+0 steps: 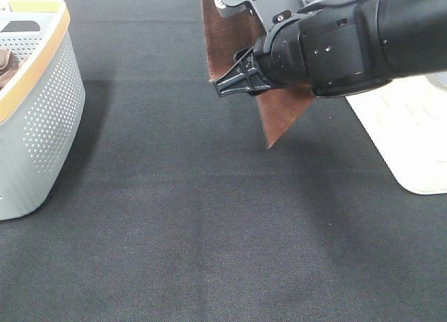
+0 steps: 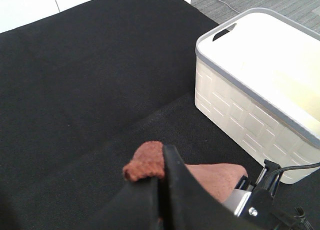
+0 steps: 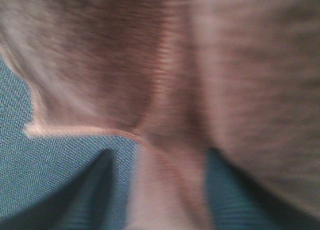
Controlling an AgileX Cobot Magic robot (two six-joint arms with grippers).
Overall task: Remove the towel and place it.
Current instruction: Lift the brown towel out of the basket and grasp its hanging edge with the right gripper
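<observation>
- Right against my right wrist lens hangs the towel point(image 3: 225, 65). It fills nearly the whole view and is badly blurred, so I make out only reddish-brown nap, soft folds and one pale hemmed edge.
- Two dark fingers of my right claw point(image 3: 159, 152) stand at either side of a gathered fold that hangs between them. They are still closing on it, though the blur hides the contact itself.
- From above, the towel point(image 1: 225, 42) hangs in the air over the table point(image 1: 209, 231), with one straight edge running down and one corner pointing down. Its top is cut off by the frame, and my right arm point(image 1: 349, 42) covers much of its middle.
- My right claw point(image 1: 218, 86) meets that straight edge at its lower end.
- My left claw point(image 2: 161, 162) is closed tight, with a small bunched tuft of the towel point(image 2: 145, 160) squeezed out past the fingertips. More cloth shows behind the fingers.
- A grey bracket point(image 1: 237, 1) sits at the towel's top, cut by the frame. I cannot tell what it belongs to.
- Well to one side stands the grey basket point(image 1: 49, 112), perforated with a yellow rim. Something dark brown shows inside it at the frame's edge, too cropped to identify.
- On the other side, nearer the towel, is the white basket point(image 1: 412, 147), seen whole-sided from my left wrist point(image 2: 235, 115).
</observation>
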